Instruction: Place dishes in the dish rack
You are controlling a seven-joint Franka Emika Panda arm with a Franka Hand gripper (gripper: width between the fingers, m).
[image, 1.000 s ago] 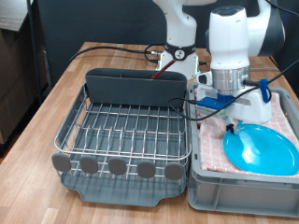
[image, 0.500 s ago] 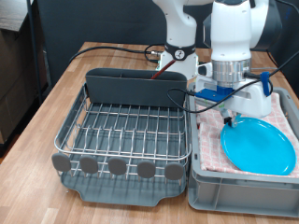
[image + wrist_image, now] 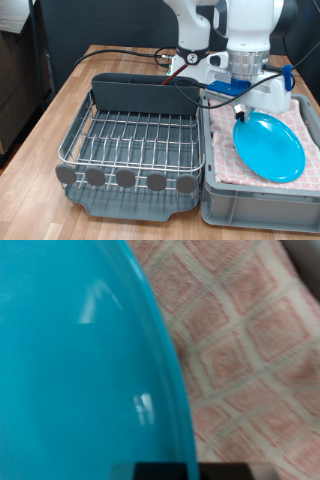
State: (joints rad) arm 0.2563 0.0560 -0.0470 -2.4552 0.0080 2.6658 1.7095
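Observation:
My gripper (image 3: 242, 113) is shut on the rim of the round light-blue plate (image 3: 268, 146) and holds it tilted, lifted off the pink checked cloth (image 3: 304, 120) in the grey crate (image 3: 258, 205), at the exterior view's right. The plate fills most of the wrist view (image 3: 70, 370), with the cloth (image 3: 250, 340) behind it. The dish rack (image 3: 135, 140) stands at the exterior view's left of the crate, with a grey cutlery trough (image 3: 145, 94) and a row of round discs (image 3: 125, 178); no dish shows on its wires. The mug is out of view, and a wooden handle sticks out of the trough.
The rack and crate sit side by side on a wooden table (image 3: 60, 100). Black cables (image 3: 130, 52) run across the table behind the trough. The robot's white base (image 3: 192, 45) stands at the back.
The gripper has risen and the plate has come up with it, from lying nearly flat on the cloth to hanging tilted by its rim.

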